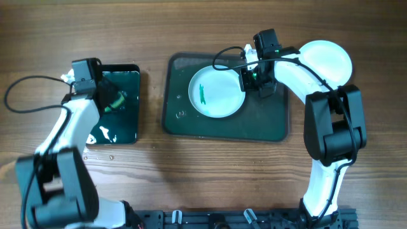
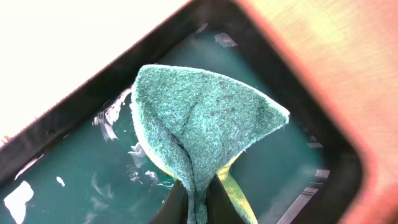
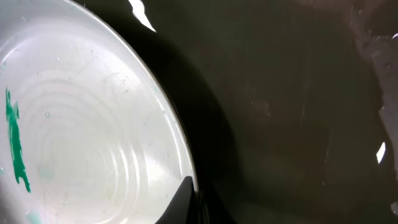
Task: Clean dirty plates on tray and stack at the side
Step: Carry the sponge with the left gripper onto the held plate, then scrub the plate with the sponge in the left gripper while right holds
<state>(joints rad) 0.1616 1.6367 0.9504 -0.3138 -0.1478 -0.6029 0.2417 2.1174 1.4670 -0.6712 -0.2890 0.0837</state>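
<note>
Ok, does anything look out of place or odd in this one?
Only the dirt: a teal-green smear on the plate in the green tray. The sponge looks crumpled because the left gripper pinches it over the black tray. Nothing else stands out.

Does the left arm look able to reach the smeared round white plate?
Probably yes: the plate lies uncovered on the dark green tray, with the right jaws only at its right rim.

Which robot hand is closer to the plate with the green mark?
Right. The right end effector grips the plate by its rim; the left end effector is far off over the black tray, holding the sponge.
</note>
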